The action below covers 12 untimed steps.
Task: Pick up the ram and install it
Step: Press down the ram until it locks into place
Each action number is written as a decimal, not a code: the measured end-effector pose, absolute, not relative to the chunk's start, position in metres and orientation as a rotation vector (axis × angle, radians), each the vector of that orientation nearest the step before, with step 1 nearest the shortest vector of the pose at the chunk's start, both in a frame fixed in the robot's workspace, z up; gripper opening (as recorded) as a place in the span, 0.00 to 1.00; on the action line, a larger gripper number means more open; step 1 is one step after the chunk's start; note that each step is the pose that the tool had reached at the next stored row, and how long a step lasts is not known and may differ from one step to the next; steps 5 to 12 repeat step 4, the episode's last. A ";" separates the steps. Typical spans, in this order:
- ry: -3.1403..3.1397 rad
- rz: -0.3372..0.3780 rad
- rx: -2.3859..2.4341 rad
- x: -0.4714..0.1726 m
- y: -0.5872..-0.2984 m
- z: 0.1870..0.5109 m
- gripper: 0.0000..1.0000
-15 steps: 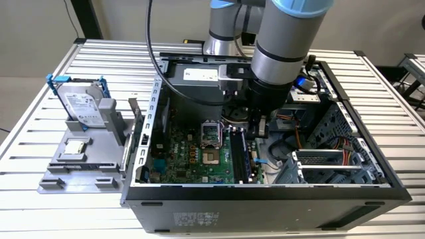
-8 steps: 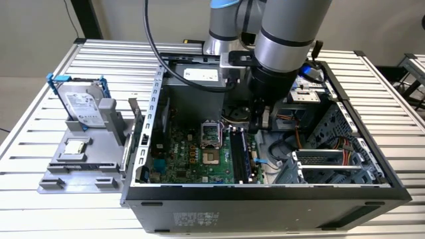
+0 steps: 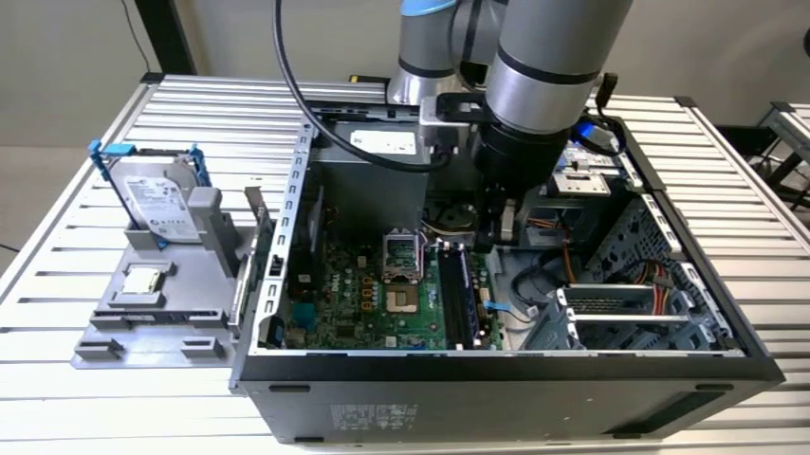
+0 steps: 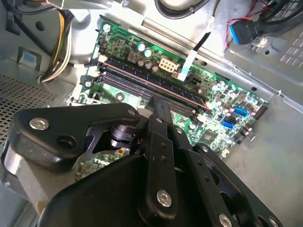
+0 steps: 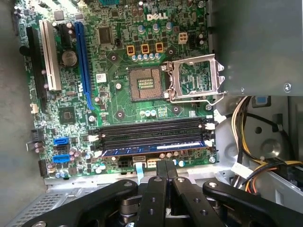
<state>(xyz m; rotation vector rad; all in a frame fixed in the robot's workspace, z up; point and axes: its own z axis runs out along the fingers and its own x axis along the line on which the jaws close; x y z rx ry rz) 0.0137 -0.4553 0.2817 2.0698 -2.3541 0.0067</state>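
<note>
the slatted metal counter (image 3: 76, 398) carries an open computer case (image 3: 506, 379) lying on its side. all places here are given from the case. inside it, flat on the case's floor, lies the green motherboard (image 3: 367, 294), with the open processor socket (image 5: 147, 87) near the board's middle and a row of long black slots (image 5: 151, 130) beside the socket. outside the case, on the exterior view's left, a grey fixture (image 3: 152, 313) rests on the counter; a silver hard drive (image 3: 158, 204) in a blue-handled bracket stands upright in it, and a small square processor chip (image 3: 143, 280) lies flat on it, nearer the front.

the robot arm (image 3: 544, 66) reaches down into the case from above, over the slot side of the motherboard. its black claw (image 5: 165, 171) sits just above the slots, its fingers drawn together with nothing between them.

the ram (image 5: 154, 147) sits inside the case, lying lengthwise in the slot farthest from the socket and nearest the claw, parallel to the other slots. in the second wrist view the ram (image 4: 161, 87) runs just beyond the claw tip (image 4: 160, 106). whether the tip touches it cannot be told.
</note>
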 end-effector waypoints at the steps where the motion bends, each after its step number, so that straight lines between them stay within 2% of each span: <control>1: -2.354 0.007 2.070 0.014 -0.455 0.282 0.00; 12: -2.354 0.007 2.070 0.014 -0.455 0.282 0.00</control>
